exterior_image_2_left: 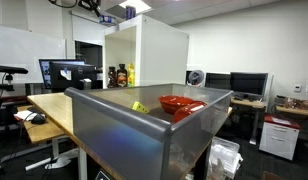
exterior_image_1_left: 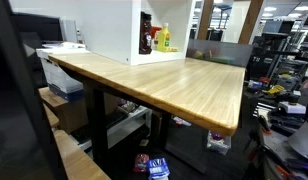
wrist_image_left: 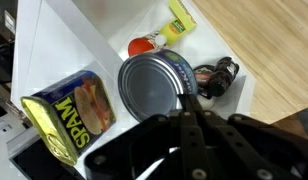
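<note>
In the wrist view my gripper [wrist_image_left: 186,101] is shut, its two black fingers pressed together with just a thin rim between them. The tips grip the right rim of a silver tin can [wrist_image_left: 149,90] held up at the top of a white open box [wrist_image_left: 84,40]. A blue and yellow Spam tin [wrist_image_left: 72,112] lies left of the can. A small red item [wrist_image_left: 142,45], a yellow bottle [wrist_image_left: 179,17] and a dark bottle [wrist_image_left: 216,77] sit beyond it. The gripper shows at the top edge of the second exterior view.
The white box [exterior_image_1_left: 119,25] stands at the back of a long wooden table [exterior_image_1_left: 164,85], with the yellow bottle [exterior_image_1_left: 165,38] showing in its opening. A grey bin [exterior_image_2_left: 124,125] holding a red bowl [exterior_image_2_left: 179,103] fills the foreground of an exterior view. Desks and monitors surround the table.
</note>
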Action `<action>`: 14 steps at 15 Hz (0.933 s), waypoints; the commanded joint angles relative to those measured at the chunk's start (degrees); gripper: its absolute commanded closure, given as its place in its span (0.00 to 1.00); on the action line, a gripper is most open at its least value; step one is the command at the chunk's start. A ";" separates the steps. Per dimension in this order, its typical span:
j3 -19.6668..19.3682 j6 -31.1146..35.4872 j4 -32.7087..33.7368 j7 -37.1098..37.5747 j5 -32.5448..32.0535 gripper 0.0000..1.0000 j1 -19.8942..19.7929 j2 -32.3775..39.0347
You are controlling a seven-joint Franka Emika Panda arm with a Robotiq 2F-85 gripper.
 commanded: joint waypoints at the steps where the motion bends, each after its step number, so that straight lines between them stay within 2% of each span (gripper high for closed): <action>1: 2.14 -5.71 7.37 0.84 -2.38 1.00 -0.52 2.16; 6: 3.54 -10.31 13.96 0.21 -4.90 1.00 -0.42 4.41; 14: 3.03 -10.75 17.81 -0.59 -6.78 1.00 -0.15 7.30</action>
